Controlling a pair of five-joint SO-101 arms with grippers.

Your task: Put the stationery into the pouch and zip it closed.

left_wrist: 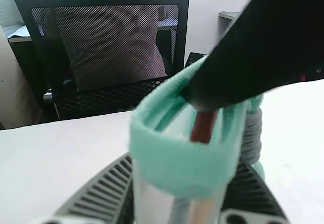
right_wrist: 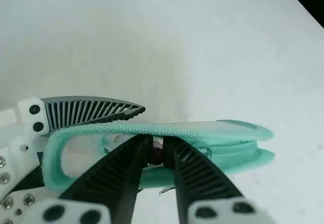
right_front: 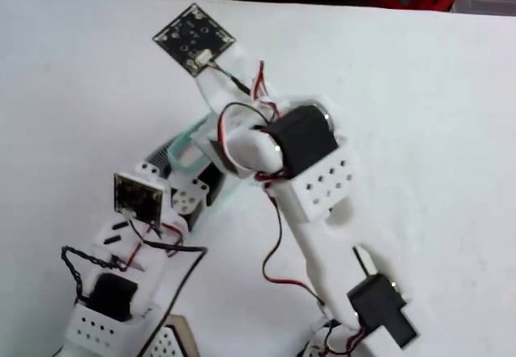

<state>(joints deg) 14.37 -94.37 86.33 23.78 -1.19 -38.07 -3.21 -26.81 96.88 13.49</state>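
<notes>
L gripper (left_wrist: 185, 186) clamps mint pouch (left_wrist: 169, 166) from both sides, pouch mouth open. R gripper (right_wrist: 157, 143), at pouch mouth, pinches reddish-brown stick (left_wrist: 203, 127) poking inside pouch.

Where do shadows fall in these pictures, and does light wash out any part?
High view: the table is brightly lit, with only soft shadows beside the arms. Right wrist view: a faint shadow lies on the table beyond the pouch. Left wrist view: a dark finger shades the pencil.
</notes>
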